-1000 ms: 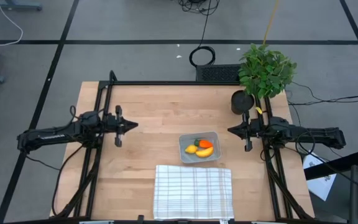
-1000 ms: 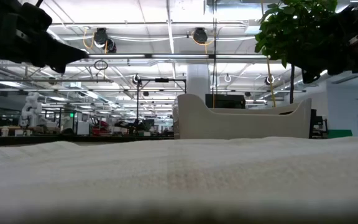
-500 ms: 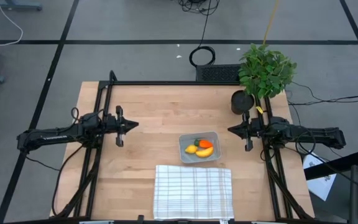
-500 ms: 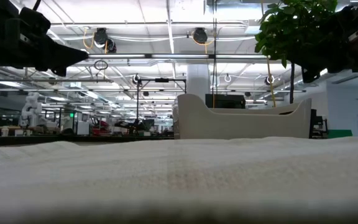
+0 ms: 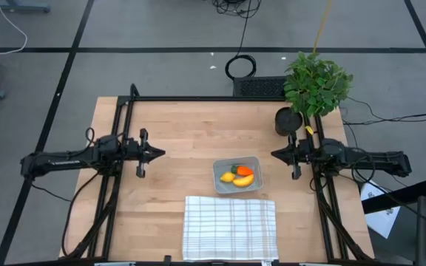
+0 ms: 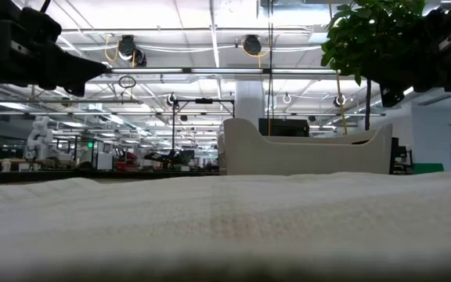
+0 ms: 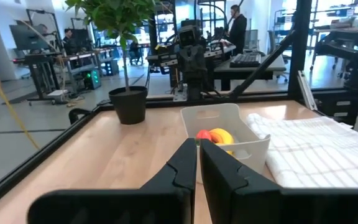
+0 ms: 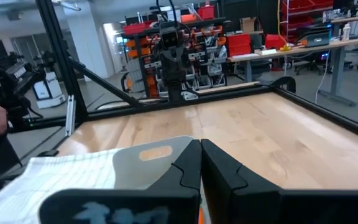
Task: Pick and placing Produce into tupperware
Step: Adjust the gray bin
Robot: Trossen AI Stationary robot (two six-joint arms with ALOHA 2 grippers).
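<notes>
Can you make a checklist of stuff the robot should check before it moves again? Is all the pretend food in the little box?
1. Banana, lemon and carrot inside the tupperware: ok.
2. Left hand shut and holding nothing: ok.
3. Right hand shut and holding nothing: ok.
4. Both hands away from the tupperware, one on each side: ok.
5. No food lying on the checked cloth or on the table: ok.
6. Potted plant standing upright at the far corner: ok.

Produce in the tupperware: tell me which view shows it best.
The high view: carrot, banana and lemon all show inside the tupperware. The left wrist view shows only orange-yellow tops; the low view shows none and the right wrist view only a sliver of orange.
</notes>
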